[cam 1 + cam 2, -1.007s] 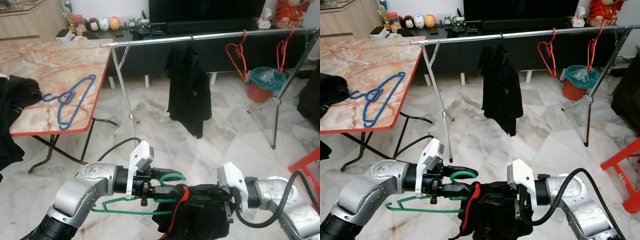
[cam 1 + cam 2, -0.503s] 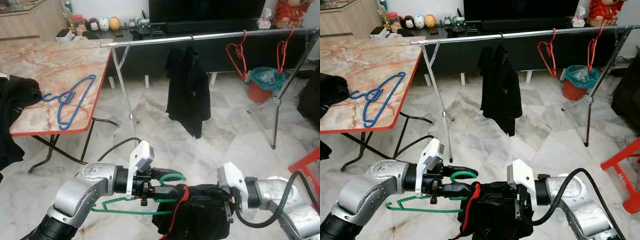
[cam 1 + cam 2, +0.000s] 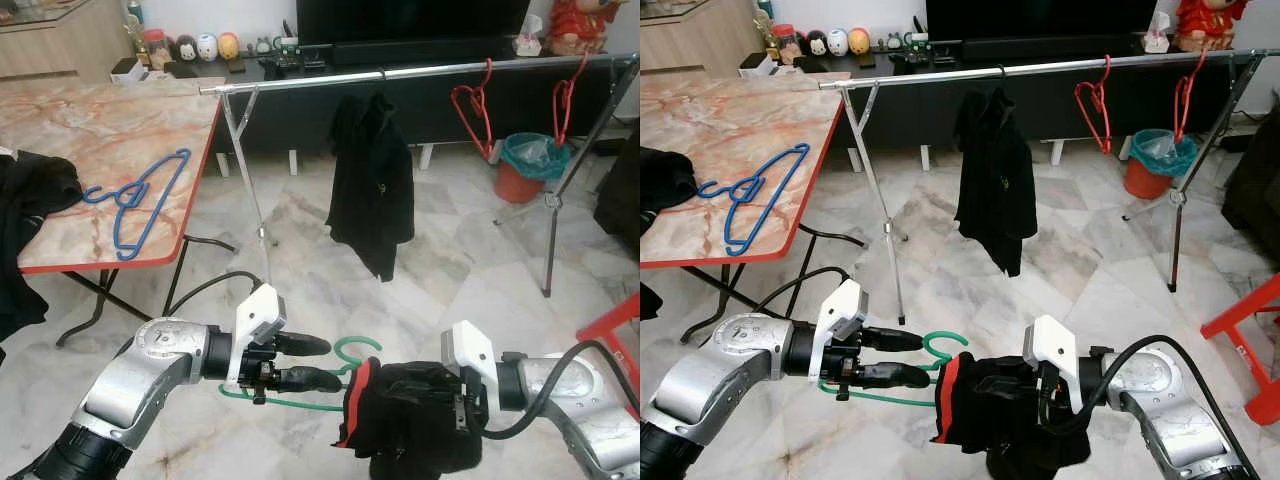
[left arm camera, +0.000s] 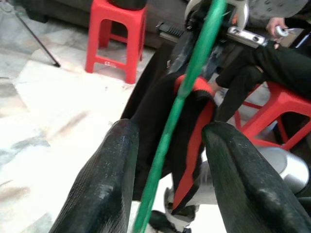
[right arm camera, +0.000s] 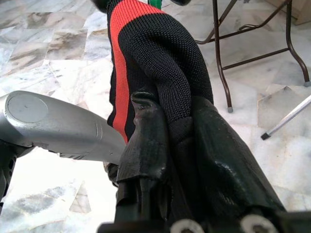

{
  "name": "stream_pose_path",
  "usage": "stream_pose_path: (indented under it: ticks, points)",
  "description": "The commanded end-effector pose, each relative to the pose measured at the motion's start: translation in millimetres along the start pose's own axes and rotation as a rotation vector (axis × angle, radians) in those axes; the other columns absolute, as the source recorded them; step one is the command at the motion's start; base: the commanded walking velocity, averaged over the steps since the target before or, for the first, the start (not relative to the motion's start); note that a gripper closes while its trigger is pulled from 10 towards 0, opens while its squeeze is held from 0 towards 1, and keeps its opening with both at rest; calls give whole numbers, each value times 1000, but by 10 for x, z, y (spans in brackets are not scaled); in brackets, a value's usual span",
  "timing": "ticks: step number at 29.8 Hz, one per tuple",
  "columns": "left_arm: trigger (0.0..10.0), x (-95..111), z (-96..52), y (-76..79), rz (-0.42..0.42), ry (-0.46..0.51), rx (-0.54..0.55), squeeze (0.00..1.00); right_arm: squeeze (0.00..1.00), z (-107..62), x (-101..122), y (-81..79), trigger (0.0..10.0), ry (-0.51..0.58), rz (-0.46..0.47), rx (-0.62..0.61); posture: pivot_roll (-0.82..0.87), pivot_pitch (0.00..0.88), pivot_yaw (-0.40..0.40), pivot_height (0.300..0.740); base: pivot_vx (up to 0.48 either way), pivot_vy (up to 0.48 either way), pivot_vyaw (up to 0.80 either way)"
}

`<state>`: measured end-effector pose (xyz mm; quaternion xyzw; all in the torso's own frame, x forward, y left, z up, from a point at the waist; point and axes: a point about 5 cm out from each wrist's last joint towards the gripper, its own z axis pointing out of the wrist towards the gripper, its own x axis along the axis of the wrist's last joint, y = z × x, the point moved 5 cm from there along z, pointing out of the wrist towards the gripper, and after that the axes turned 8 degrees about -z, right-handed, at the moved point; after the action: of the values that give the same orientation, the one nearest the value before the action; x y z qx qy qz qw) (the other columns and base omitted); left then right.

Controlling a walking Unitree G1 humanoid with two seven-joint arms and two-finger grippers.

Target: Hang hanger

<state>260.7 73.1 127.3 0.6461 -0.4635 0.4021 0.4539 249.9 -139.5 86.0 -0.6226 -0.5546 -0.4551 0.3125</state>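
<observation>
Green hanger [image 3: 345,352] half hidden in black garment [image 3: 410,420]

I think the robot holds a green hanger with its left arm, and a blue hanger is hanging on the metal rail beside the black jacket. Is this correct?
Not quite. The blue hanger is not on the metal rail; it lies flat on the marble table, as the left eye view shows. Red hangers hang on the rail beside the black jacket. The left gripper is open and does not hold the green hanger; the hanger is in the black garment that the right gripper holds.
</observation>
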Motion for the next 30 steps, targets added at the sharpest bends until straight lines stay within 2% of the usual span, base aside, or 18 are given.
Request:
stream_pose_path:
  ticks: [1,2,4,5,7,9,15,18,20,23,24,25,27,30]
  points:
    - [10000,-25,-49,-66,31,-38,32,0,0,-31,51,65,0,6,-33,-22,27,46,49,740,0,0,0]
    - [10000,-90,-106,-210,57,-74,118,0,0,-56,11,90,0,-19,-41,-36,26,45,49,740,0,0,0]
    - [10000,-131,-167,-354,63,-91,207,0,0,-71,-11,105,0,-29,-41,-48,26,45,49,740,0,0,0]
    - [10000,-148,-226,-473,61,-90,282,0,0,-80,-24,116,0,-33,-39,-59,24,45,49,740,0,0,0]
    - [10000,-173,-301,-564,61,-91,340,0,0,-90,-60,128,0,-48,-37,-74,24,44,48,740,0,0,0]
    - [10000,-227,-369,-564,57,-102,343,0,0,-105,-135,146,0,-77,-36,-98,26,46,46,740,0,0,0]
    - [10000,-381,-412,-540,51,-158,322,0,0,-155,-249,226,0,-109,-22,-166,26,48,43,740,0,0,0]
    - [10000,-481,-489,-650,53,-199,388,0,0,-210,-378,293,0,-156,-10,-231,23,47,41,740,0,0,0]
    - [10000,-491,-501,-667,54,-203,399,0,0,-218,-400,295,0,-164,-7,-237,23,47,41,740,0,0,0]
    - [10000,-529,-584,-782,49,-215,481,0,0,-268,-494,319,0,-188,14,-282,22,46,40,740,0,0,0]
    - [10000,-541,-635,-863,31,-212,543,0,0,-302,-557,336,0,-208,28,-310,23,46,40,740,0,0,0]
    - [10000,-541,-635,-863,31,-212,543,0,0,-302,-557,336,0,-208,28,-310,23,46,40,740,0,0,0]
    - [10000,-580,-729,-1003,33,-215,659,0,0,-337,-656,341,0,-230,50,-353,21,45,42,740,0,0,0]
    - [10000,-660,-781,-1081,-1,-211,739,0,0,-359,-751,365,0,-257,68,-406,18,42,43,740,0,0,0]
